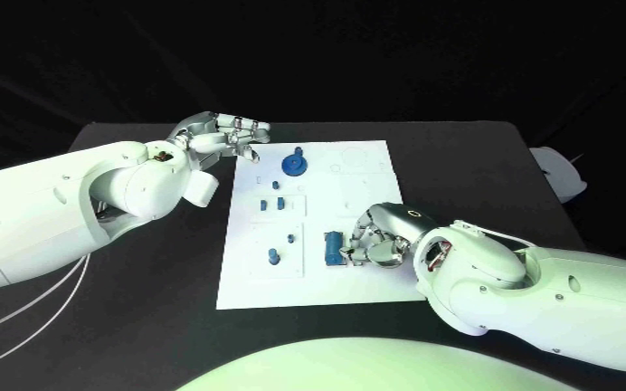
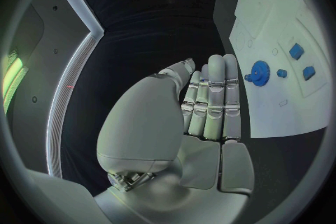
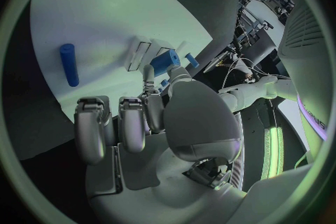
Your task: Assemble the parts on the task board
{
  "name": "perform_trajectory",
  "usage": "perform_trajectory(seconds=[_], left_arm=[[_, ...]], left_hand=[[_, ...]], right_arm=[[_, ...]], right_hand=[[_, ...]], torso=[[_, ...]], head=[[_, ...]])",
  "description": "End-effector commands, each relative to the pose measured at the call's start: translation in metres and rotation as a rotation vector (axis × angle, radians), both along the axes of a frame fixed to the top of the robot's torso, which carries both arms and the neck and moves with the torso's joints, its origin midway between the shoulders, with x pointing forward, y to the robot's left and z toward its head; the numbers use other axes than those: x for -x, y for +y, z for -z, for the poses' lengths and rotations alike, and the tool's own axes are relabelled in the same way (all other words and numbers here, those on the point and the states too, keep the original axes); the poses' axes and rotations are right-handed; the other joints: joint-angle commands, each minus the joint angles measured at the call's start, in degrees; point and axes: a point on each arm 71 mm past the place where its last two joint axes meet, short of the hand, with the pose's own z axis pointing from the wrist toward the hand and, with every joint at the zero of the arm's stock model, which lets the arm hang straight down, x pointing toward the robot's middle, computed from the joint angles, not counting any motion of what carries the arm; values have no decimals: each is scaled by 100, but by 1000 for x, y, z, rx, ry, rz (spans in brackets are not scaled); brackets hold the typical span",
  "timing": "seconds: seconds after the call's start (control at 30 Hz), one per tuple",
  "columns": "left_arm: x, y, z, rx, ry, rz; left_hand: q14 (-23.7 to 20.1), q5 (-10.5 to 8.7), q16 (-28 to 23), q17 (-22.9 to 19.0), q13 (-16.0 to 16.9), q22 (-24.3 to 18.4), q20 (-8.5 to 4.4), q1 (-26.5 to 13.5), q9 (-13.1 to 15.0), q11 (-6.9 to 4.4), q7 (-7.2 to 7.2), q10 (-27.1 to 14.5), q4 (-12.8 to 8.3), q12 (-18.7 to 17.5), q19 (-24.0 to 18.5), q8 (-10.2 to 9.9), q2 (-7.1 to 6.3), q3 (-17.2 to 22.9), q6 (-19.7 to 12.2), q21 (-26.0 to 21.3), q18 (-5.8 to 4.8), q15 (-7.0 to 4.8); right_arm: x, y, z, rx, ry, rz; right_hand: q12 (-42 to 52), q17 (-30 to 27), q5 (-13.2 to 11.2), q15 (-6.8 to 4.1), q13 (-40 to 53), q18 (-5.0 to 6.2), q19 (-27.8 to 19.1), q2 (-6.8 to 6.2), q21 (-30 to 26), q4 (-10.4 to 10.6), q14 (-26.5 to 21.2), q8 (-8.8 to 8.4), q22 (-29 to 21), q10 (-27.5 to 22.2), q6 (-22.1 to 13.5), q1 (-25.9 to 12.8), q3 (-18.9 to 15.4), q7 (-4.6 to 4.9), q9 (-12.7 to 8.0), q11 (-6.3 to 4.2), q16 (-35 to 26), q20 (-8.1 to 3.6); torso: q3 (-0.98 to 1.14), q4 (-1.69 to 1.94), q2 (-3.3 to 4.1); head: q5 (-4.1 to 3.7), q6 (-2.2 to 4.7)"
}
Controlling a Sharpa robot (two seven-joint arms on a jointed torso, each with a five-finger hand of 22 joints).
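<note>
The white task board (image 1: 327,282) lies in the middle of the black table. A blue gear (image 1: 295,165) stands near its far edge, and small blue parts (image 1: 271,202) sit below it. A long blue part (image 1: 333,248) lies on the near half, just beside my right hand (image 1: 374,242), whose fingers are curled in above the board with nothing seen in them. In the right wrist view that blue cylinder (image 3: 68,64) lies right at the tips of the thumb and index finger, and a blue block (image 3: 165,60) sits by white slots. My left hand (image 1: 229,133) hovers at the board's far left corner, fingers straight, holding nothing (image 2: 210,101).
Two more small blue parts (image 1: 274,255) sit on the board's near left. A white object (image 1: 561,172) lies at the table's right edge. In the left wrist view the gear (image 2: 260,73) and the board (image 2: 280,106) lie beyond the fingertips. Black table surrounds the board.
</note>
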Motion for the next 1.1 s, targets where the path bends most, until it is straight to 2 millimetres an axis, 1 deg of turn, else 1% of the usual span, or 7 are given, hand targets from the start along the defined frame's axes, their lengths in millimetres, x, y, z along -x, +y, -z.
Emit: perform_trajectory(seconds=[0.03,0.13,0.23,0.33,0.5,0.97,1.1], left_arm=[[1,-2,-1,5,-3,18],[1,-1,-1,4,-2,18],[1,-1,-1,4,-2,18],[0,0,-1,3,-2,16],[0,1,0,3,-2,14],[0,2,0,1,-1,12],[0,2,0,2,-1,14]], left_hand=[[-28,9,-30,-8,6,-6,35,9,6,8,7,-51,-25,21,10,4,45,16,-38,-22,81,22],[-28,9,-30,-8,6,-6,35,9,6,8,7,-51,-25,21,10,4,45,16,-38,-22,81,22],[-28,9,-30,-8,6,-6,35,9,6,8,7,-51,-25,21,10,4,45,16,-38,-22,81,22],[-28,9,-30,-8,6,-6,35,9,6,8,7,-51,-25,21,10,4,45,16,-38,-22,81,22],[-28,9,-30,-8,6,-6,35,9,6,8,7,-51,-25,21,10,4,45,16,-38,-22,81,22],[-28,7,-31,-8,7,-8,34,14,6,9,9,-54,-27,26,13,6,46,18,-38,-24,80,22],[-28,7,-31,-8,7,-8,34,14,6,9,9,-54,-27,26,13,6,46,18,-38,-24,80,22]], right_arm=[[-1,1,0,16,-15,-17],[-2,1,1,17,-17,-18],[-1,3,0,11,-23,-20],[-1,3,-2,2,-36,-16],[0,2,-5,-17,-64,-10],[9,1,-13,-48,-72,-27],[8,3,-10,-31,-46,-39]], right_hand=[[-6,925,-252,-28,349,-100,487,-4,15,-17,486,-29,1420,45,30,97,51,-26,11,-4,39,-38],[-9,921,-375,-26,351,-100,487,-27,16,-24,485,-30,1420,46,41,141,63,-27,20,-3,37,-37],[2,933,-475,-21,363,-102,491,-74,24,17,488,-30,1423,55,52,94,28,-17,27,4,43,-34],[6,933,-538,-19,369,-104,495,-89,36,45,488,-30,1426,59,60,71,13,-16,33,6,43,-31],[12,939,-569,-19,375,-107,500,-85,48,59,489,-28,1429,64,67,63,11,-18,37,6,46,-30],[28,956,-590,-19,390,-114,513,-90,81,122,493,-23,1439,77,87,-11,-17,-18,48,5,55,-29],[18,956,-729,-19,387,-113,511,-119,76,118,493,-24,1437,76,93,-30,-45,-21,61,5,55,-28]], torso=[[-7,-2,6],[-8,0,7],[0,3,4],[-3,3,2],[-2,-4,0],[0,-4,0],[-4,8,4]], head=[[0,-6],[-4,-9],[-11,-17],[0,-19],[7,-15],[19,-17],[9,-15]])
